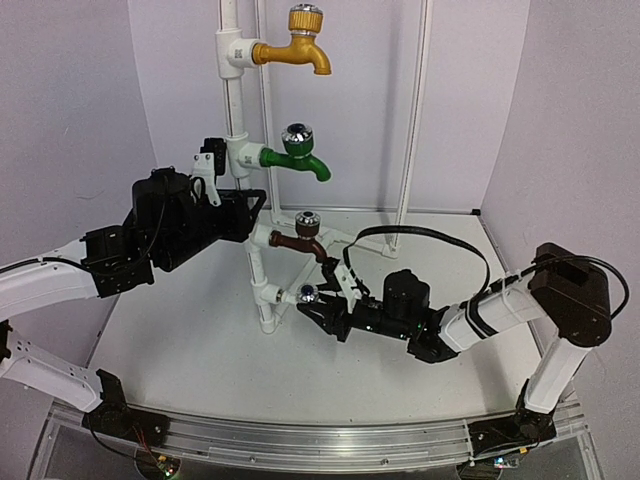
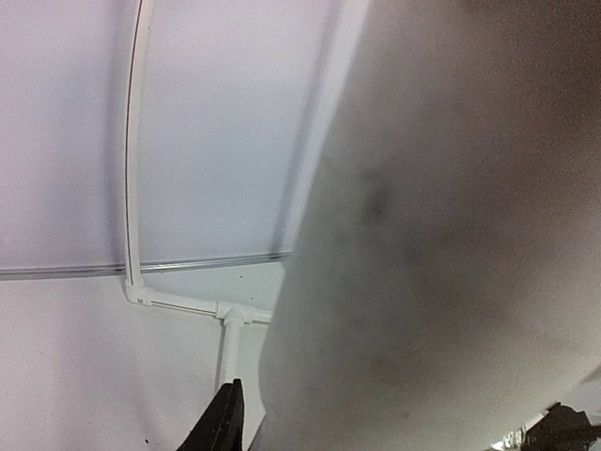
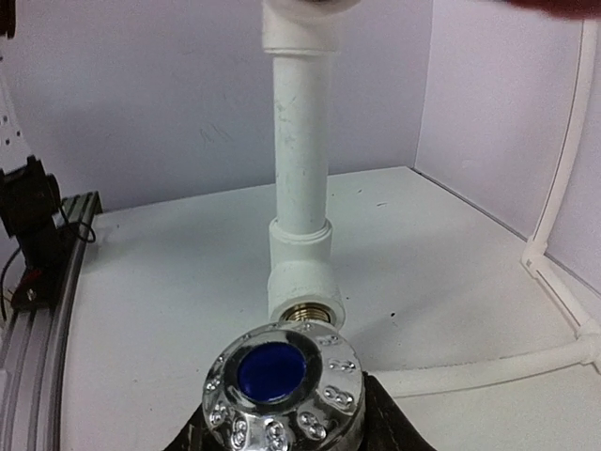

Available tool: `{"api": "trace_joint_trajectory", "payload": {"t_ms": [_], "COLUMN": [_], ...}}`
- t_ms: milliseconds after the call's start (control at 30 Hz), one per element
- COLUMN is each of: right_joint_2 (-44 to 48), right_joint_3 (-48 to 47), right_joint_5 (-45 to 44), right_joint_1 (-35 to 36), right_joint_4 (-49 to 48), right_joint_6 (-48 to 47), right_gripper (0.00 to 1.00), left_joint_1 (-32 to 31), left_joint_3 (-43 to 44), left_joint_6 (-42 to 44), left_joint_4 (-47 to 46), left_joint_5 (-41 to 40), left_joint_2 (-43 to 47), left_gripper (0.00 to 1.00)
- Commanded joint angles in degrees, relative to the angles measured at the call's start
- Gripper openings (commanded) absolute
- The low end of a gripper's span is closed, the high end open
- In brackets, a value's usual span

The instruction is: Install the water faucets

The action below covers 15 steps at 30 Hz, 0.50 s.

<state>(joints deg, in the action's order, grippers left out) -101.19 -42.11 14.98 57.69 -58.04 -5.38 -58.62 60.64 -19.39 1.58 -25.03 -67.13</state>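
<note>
On the upright white pipe (image 1: 233,110) sit a yellow faucet (image 1: 300,45), a green faucet (image 1: 300,152) and a brown faucet (image 1: 305,235), one under the other. My right gripper (image 1: 318,305) is shut on a fourth faucet (image 1: 304,293). Its silver knob with a blue centre (image 3: 282,385) fills the space between my black fingers (image 3: 390,430); its body is hidden. The knob sits just in front of the brass-threaded bottom fitting (image 3: 302,291). My left gripper (image 1: 252,208) is shut on the pipe, a blurred white mass (image 2: 423,282) beside one dark finger (image 2: 221,423).
A thin white pipe frame (image 1: 410,120) stands at the back, and its floor run (image 3: 488,371) crosses the table behind the fitting. An aluminium rail (image 1: 320,440) edges the front. The right arm's black cable (image 1: 430,235) loops above it. White walls enclose three sides.
</note>
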Motion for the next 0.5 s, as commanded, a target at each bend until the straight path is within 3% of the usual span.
{"api": "trace_joint_trajectory", "payload": {"t_ms": [0,267,467], "right_joint_2": [-1.9,-3.0,-3.7], "right_joint_3": [-0.6,-0.2,-0.9], "right_joint_5": [-0.4,-1.0,-2.1], "right_joint_1": [0.0,0.0,-0.5], "right_joint_4": [-7.2,-9.8,-9.8], "right_joint_6": [16.9,22.6,37.5], "right_gripper": [0.06,0.00,0.00], "left_joint_1": [-2.2,-2.2,-2.2], "left_joint_3": [-1.4,-1.6,-1.4], "left_joint_6": [-17.7,-17.7,-17.8], "left_joint_4": [7.1,7.1,7.1], "left_joint_5": [11.5,11.3,11.7], "left_joint_2": [-1.6,-1.3,-1.7], "left_gripper": [0.00,0.00,0.00]}}
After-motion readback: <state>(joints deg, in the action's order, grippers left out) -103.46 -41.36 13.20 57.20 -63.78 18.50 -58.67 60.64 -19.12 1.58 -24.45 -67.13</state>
